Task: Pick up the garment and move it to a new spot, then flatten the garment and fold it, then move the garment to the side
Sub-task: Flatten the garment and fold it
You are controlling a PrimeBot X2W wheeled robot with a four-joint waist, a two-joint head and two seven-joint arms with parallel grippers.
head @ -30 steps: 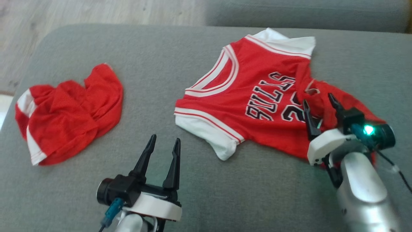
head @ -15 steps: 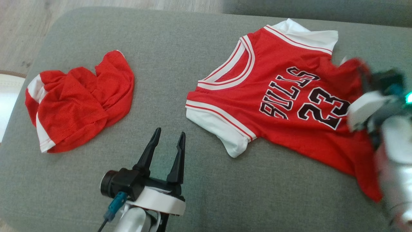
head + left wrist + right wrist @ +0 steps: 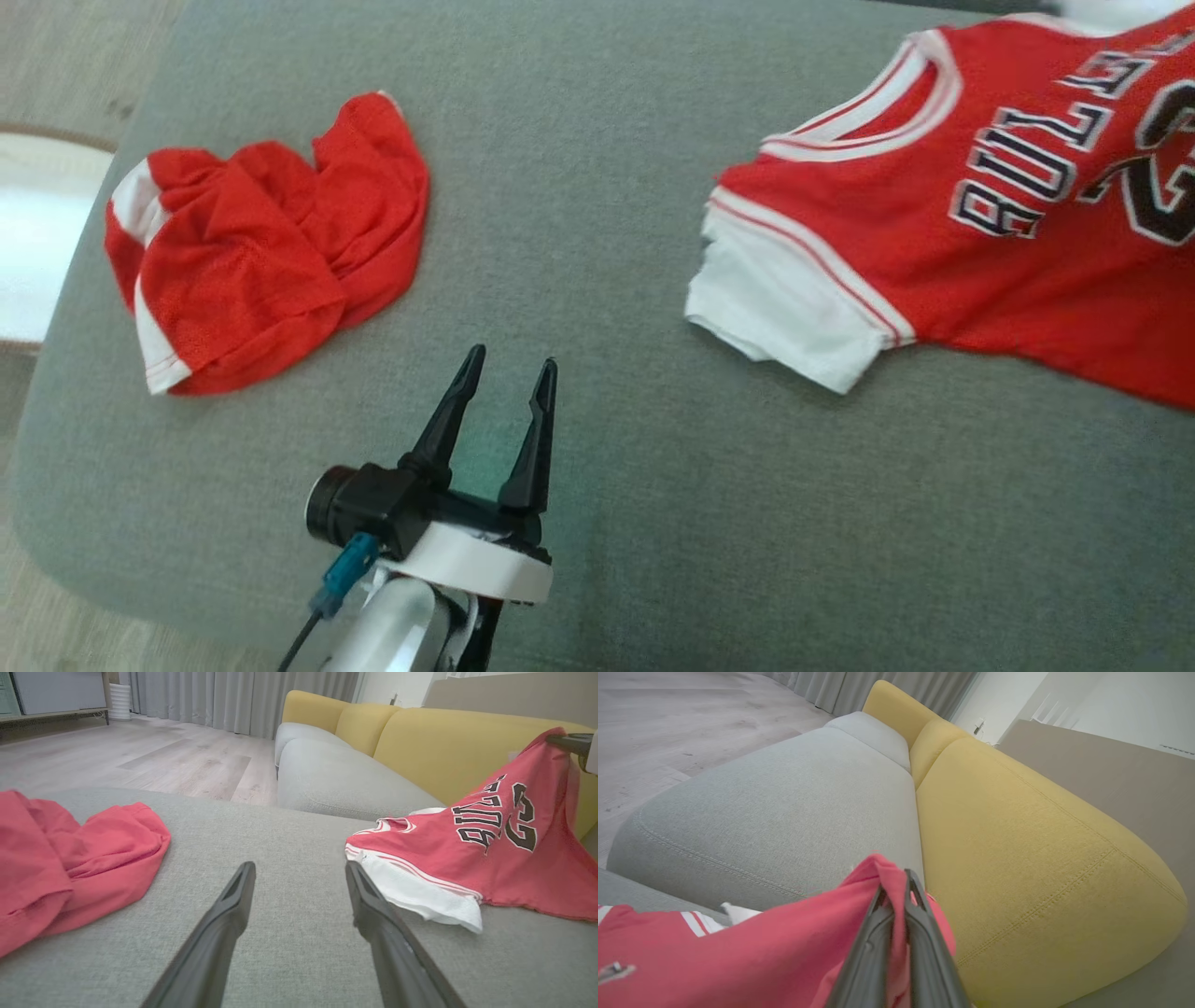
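Two red garments lie on a broad grey fabric seat cushion (image 3: 607, 187). Near its left edge sits a crumpled pair of red mesh shorts with white side stripes (image 3: 261, 252), bunched into a loose heap.

Toward the cushion's near edge, right of the shorts, the left pincer (image 3: 513, 359) hangs over bare grey fabric. Its two dark fingers are spread wide with nothing between them, and it is apart from both garments. Whether its tips touch the cushion cannot be told.

Farther right is the red basketball jersey with white trim and black "BULLS" lettering (image 3: 980, 243). Its white sleeve and collar rest on the cushion. In the left wrist view its lower part slopes up off the surface to a raised corner.

That corner is pinched by the right pincer (image 3: 895, 882), whose fingers are clamped tight together on a fold of the red cloth. It holds the fold up in the air beyond the cushion's right side.

Beyond the cushion's far edge stands a second grey seat cushion (image 3: 784, 802), joined to a mustard-yellow upholstered backrest (image 3: 1017, 835). Pale wood-plank flooring (image 3: 140, 756) runs back to long grey curtains (image 3: 233, 695). A white wall (image 3: 1111, 700) rises behind the yellow backrest.
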